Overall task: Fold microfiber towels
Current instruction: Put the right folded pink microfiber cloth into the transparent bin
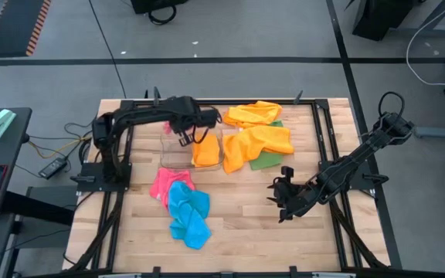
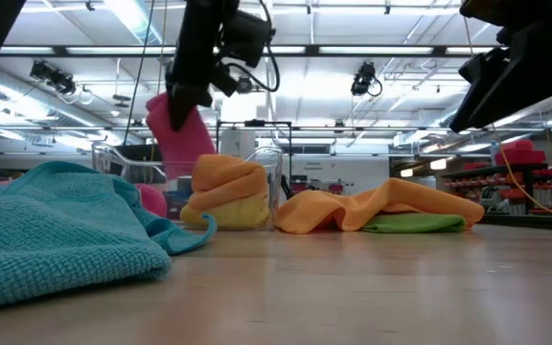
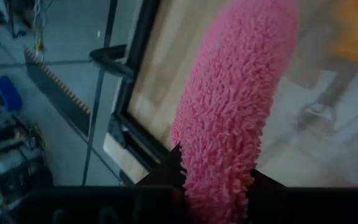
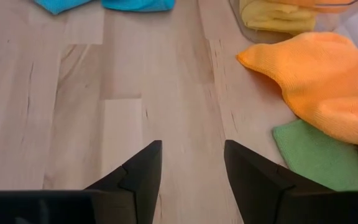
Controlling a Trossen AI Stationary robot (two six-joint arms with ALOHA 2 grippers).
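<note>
Your left tool (image 3: 219, 186) is pinched shut on a folded pink towel (image 3: 232, 106), soft and floppy, hanging over the clear bin (image 1: 178, 154), so keep gripping its folded edge, while your right tool (image 4: 191, 168) waits part-open over bare tabletop (image 4: 73, 106).

Left hand (image 3: 219, 186): fingertips hidden behind the pink towel (image 3: 235, 106) in the left wrist view; bottom edge cuts off the grip.

High view: the arm covers most of that pink towel.

Low view: top edge crops both arms. Blue towel (image 2: 56, 230) is cut by the left edge and blocks the pink cloth (image 2: 151, 201) lying behind it.

Green towel (image 1: 267, 158): mostly buried under the orange towel (image 1: 257, 145); only its edges show.

Right wrist view: yellow towel (image 4: 278, 15) cropped at the top edge.
</note>
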